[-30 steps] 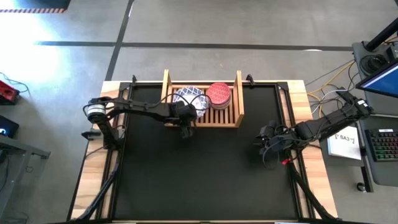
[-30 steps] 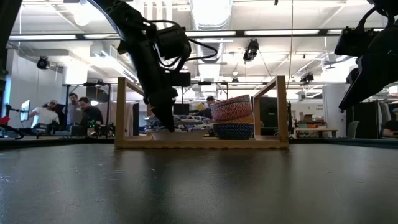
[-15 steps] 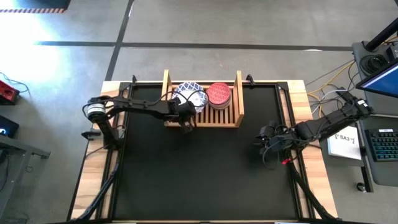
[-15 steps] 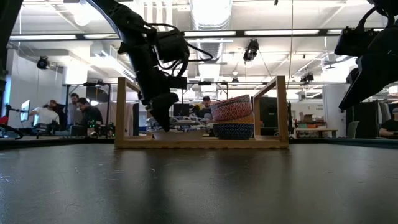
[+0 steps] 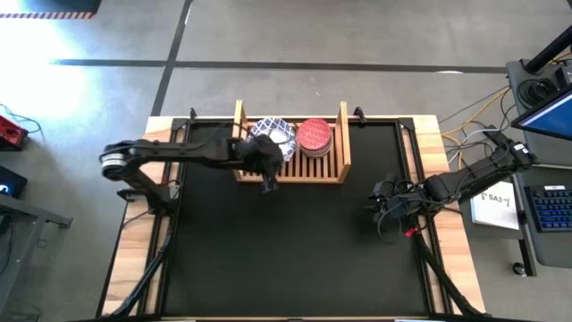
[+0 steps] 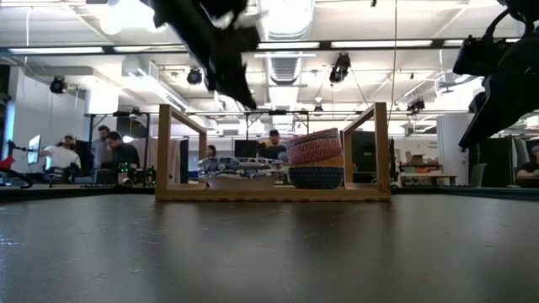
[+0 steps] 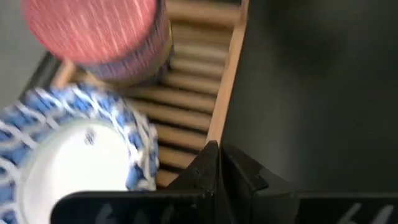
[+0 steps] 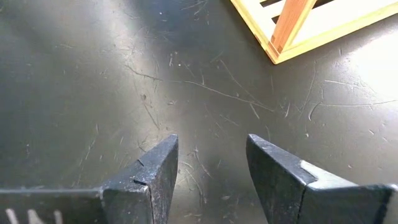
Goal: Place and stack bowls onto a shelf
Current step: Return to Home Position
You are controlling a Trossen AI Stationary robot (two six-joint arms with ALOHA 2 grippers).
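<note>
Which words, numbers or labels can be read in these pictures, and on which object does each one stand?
No text can be read with certainty.
On the white sheet beside the table: dark handwriting, too small to read.
Inside the white bowl with the blue rim on the shelf: a small dark mark, too blurred to read.
On the keyboard: key letters too small to read.

Open table (image 5: pixel 286 259) in front, packed shelf (image 5: pixel 313 170) at the far edge

The table lies free from its near edge to the shelf. Open upright frames stand at the shelf's ends, and the white-and-blue bowls (image 5: pixel 273 134) beside the coloured stack (image 5: pixel 314 135) fill its width: entry is from front or above. The left gripper (image 5: pixel 267 183), fingers together, hangs over the shelf's front rail, higher than the frames; the right gripper (image 5: pixel 382 206), fingers apart, hovers by the right edge.
</note>
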